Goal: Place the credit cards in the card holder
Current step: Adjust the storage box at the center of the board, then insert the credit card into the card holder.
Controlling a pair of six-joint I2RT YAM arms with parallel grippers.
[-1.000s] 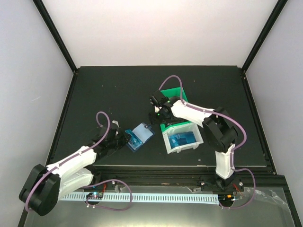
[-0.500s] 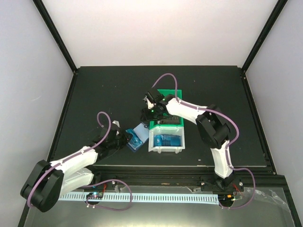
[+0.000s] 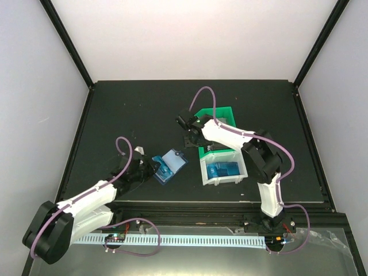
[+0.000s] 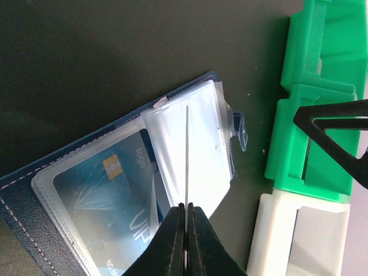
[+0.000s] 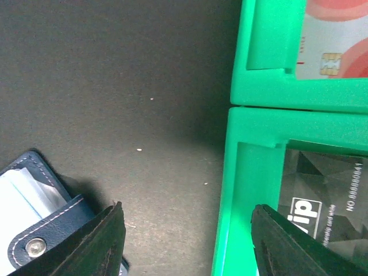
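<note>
The dark navy card holder (image 3: pixel 171 165) lies open on the table, with a bright blue credit card (image 4: pixel 109 190) in its clear sleeve. My left gripper (image 3: pixel 151 171) is at its left edge. Its jaws (image 4: pixel 187 215) are shut on a thin pale sheet (image 4: pixel 187 155) seen edge-on, apparently a clear sleeve leaf of the holder. More blue credit cards (image 3: pixel 222 170) lie in the white bin (image 3: pixel 204 172). My right gripper (image 3: pixel 192 140) is open and empty (image 5: pixel 190 236). It is low over bare table between the holder's clasp tab (image 5: pixel 34 247) and the green bins (image 5: pixel 259 103).
Two green bins stand behind the white bin and hold a black card (image 5: pixel 322 201) and a red-and-white card (image 5: pixel 333 29). The bins show in the left wrist view, green (image 4: pixel 310 115) and white (image 4: pixel 287 230). The table's near edge is close behind my left arm.
Half a second ago the bins sat further left, against the card holder; now they are back to the right. My right gripper shifted with them. My left gripper stays shut at the holder.
</note>
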